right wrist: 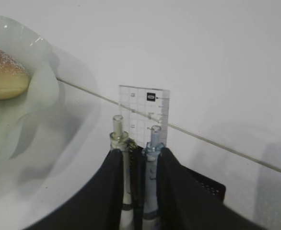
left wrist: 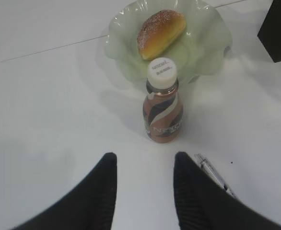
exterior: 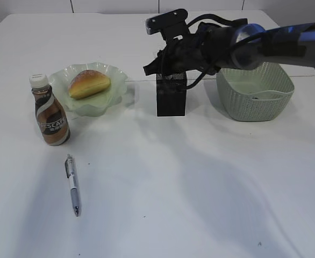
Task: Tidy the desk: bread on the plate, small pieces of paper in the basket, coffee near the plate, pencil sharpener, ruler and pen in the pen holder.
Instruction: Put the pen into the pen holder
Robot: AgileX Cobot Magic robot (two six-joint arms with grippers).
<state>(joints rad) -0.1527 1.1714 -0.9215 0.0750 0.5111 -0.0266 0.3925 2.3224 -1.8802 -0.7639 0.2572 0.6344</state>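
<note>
1. One bun of bread [exterior: 89, 84] lying on one pale green wavy-rimmed plate [exterior: 116, 79], toward the back left of the white bench [exterior: 179, 188].
2. One coffee bottle [exterior: 49, 112] with a white cap standing upright just in front of the plate's left edge, near it but apart in the exterior view.
3. One pen [exterior: 72, 184] lying flat on the bench, in front of the bottle and slightly to its right, well apart from the holder.
4. One black mesh pen holder [exterior: 171, 95] standing upright between plate and basket.
5. Seen in the right wrist view: one clear ruler [right wrist: 147, 115] upright in the holder, plus two pens [right wrist: 152, 158] upright with their tops between the fingers.
6. One pale green woven basket [exterior: 255, 93] to the right of the holder; contents too unclear to tell.
7. Right gripper [right wrist: 139, 160] over the holder's mouth, fingers [right wrist: 171, 182] on either side of the two pens; whether clasping them or parted cannot be told.
8. Left gripper [left wrist: 144, 165] released, fingers [left wrist: 104, 184] spread with nothing between them, well above the bench in front of the coffee bottle; outside the exterior view.
</note>
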